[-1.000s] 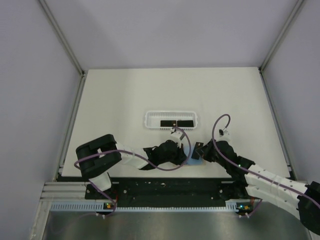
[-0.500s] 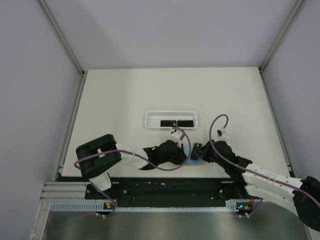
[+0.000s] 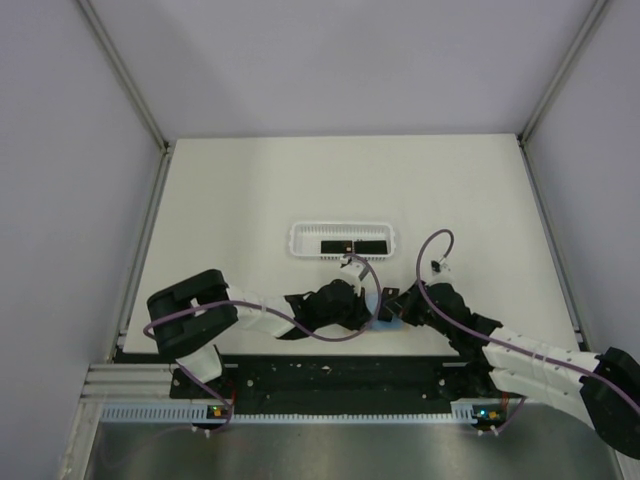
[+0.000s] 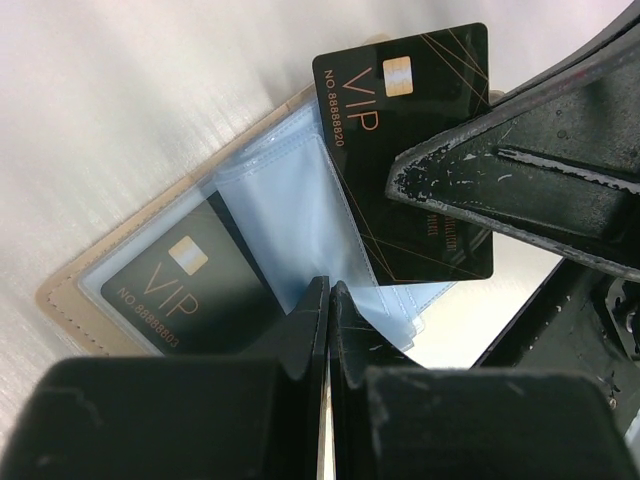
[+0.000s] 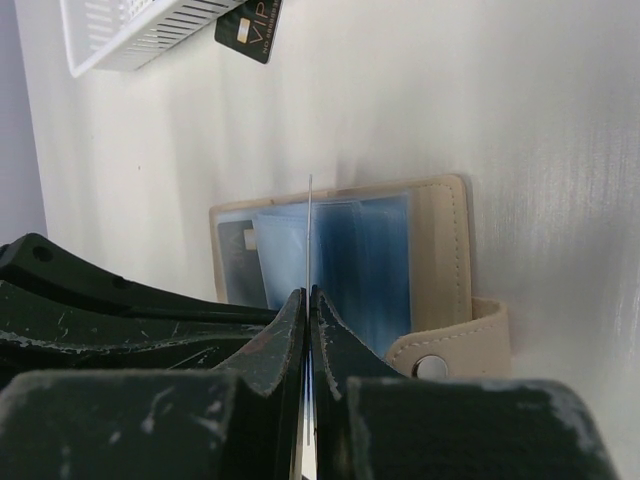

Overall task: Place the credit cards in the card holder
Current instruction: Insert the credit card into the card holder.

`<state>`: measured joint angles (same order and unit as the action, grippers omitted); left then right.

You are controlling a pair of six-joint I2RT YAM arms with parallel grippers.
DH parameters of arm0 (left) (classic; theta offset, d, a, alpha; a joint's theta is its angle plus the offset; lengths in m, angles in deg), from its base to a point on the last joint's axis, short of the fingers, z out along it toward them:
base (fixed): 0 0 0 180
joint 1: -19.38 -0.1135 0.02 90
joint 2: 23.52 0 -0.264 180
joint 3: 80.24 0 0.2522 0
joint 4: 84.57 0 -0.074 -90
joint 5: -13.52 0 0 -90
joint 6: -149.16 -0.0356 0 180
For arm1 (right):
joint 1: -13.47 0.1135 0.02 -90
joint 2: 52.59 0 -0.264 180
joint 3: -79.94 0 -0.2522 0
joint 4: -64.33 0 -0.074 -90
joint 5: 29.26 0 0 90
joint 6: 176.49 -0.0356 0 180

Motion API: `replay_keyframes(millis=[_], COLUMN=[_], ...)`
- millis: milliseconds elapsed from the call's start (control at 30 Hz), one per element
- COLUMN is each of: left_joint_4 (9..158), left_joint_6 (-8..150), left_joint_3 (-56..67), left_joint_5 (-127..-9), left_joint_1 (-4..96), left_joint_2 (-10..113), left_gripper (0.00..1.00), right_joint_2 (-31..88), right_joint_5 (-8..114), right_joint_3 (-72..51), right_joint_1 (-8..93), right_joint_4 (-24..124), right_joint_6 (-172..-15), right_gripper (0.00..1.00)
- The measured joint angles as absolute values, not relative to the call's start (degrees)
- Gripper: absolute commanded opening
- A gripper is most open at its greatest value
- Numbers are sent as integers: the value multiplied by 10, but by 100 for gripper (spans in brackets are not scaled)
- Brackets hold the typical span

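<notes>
The tan card holder (image 4: 75, 300) lies open on the table, and its clear blue sleeves show. One black credit card (image 4: 165, 285) sits inside a sleeve. My left gripper (image 4: 330, 288) is shut on the edge of a clear sleeve (image 4: 290, 220). My right gripper (image 5: 308, 292) is shut on a second black credit card (image 4: 410, 130), edge-on in the right wrist view, held tilted over the sleeves. From above, both grippers meet at the card holder (image 3: 390, 320) near the table's front edge. Two more credit cards (image 3: 330, 245) (image 3: 371, 245) lie in the basket.
The white perforated basket (image 3: 343, 229) stands just beyond the grippers, mid-table. The holder's snap tab (image 5: 450, 355) sticks out to the right of my right fingers. The left gripper's fingers (image 5: 100, 300) lie close on the left of the right wrist view.
My right gripper has shifted a little left with its card, closer over the card holder. The left gripper has stayed shut on the sleeve, almost still.
</notes>
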<state>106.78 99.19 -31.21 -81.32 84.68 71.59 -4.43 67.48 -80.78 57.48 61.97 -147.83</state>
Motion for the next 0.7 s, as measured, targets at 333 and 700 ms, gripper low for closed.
replay_keyframes(millis=[333, 700], left_joint_4=[1019, 989], left_joint_6=[977, 967], left_joint_3=[-301, -299], left_joint_5=[-819, -820], left_joint_1=[847, 847], left_joint_2=[701, 687], left_gripper=[0, 0], right_joint_2=[-44, -16], right_joint_5=[661, 643], right_joint_3=[-812, -815], right_joint_1=[575, 575], right_joint_4=[637, 669], right_joint_6=[-1476, -1472], right_gripper=[0, 0])
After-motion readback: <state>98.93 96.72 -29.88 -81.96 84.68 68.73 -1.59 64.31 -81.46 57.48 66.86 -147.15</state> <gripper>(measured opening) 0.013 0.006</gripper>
